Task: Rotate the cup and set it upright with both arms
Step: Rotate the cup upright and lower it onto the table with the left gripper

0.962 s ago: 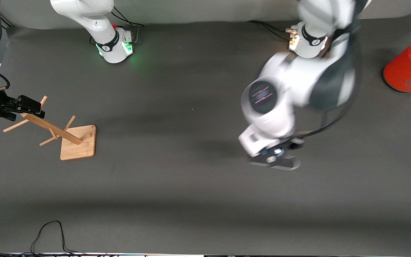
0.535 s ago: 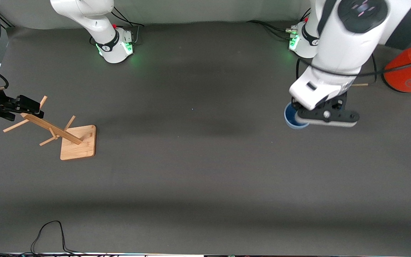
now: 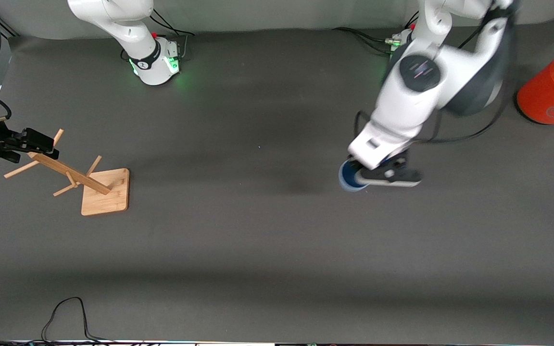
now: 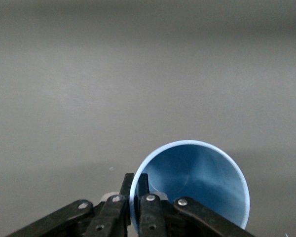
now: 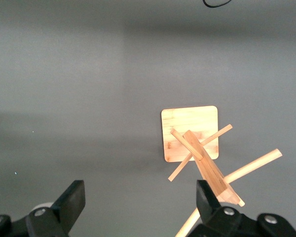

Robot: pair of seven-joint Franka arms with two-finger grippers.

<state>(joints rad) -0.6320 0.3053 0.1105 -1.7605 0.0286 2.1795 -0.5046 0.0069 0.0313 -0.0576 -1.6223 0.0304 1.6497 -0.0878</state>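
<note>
Left hand (image 3: 378,177) is pinching the cup (image 3: 351,176) by its rim, carrying it above mid-worktop (image 3: 258,240), likely to set it down; right hand (image 5: 138,210) is waiting spread wide over the wooden rack (image 3: 82,177).

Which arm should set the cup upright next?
Left. Its tool is already shut on the cup rim, above the mat. The right tool is open over the wooden rack, at the right arm's end.

No legible text, number or brand found. The orange cylinder (image 3: 553,91) carries a faint circular emblem, unreadable. The arm bases bear small dark marks on their bands, also unreadable.
</note>
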